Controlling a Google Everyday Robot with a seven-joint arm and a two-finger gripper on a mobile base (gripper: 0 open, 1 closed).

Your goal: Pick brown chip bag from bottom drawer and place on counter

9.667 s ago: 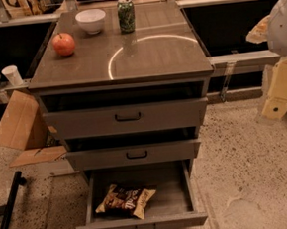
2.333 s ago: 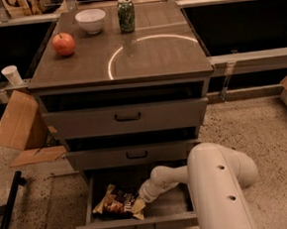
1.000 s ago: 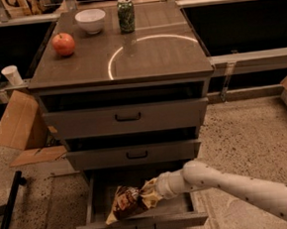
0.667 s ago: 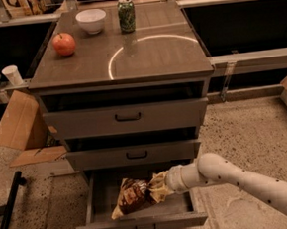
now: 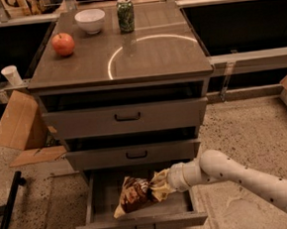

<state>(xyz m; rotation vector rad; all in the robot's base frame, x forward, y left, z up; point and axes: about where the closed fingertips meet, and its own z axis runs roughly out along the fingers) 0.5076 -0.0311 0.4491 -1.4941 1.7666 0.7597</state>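
The white arm was extended from the lower right of the frame toward the lower centre, its forearm sloped slightly upward to the left and its wrist held level over the right part of the bottom drawer. The gripper was placed at the arm's left end, and its jaws were pinched on the crumpled tan-yellow right end of the brown chip bag. The bag was held tilted, its gripped end raised and its other end hung low at the lower left, inside the pulled-out drawer.

Above, the two upper drawers were seen partly shut. On the counter, in the upper half of the frame, an apple, a white bowl and a green can were set along the far side, well apart from the pale arc. A speckled floor was spread around the cabinet; a cardboard box and a paper cup were found at the left.

The fingers were largely wrapped by the bag's end, and the arm was cut off by the right edge.
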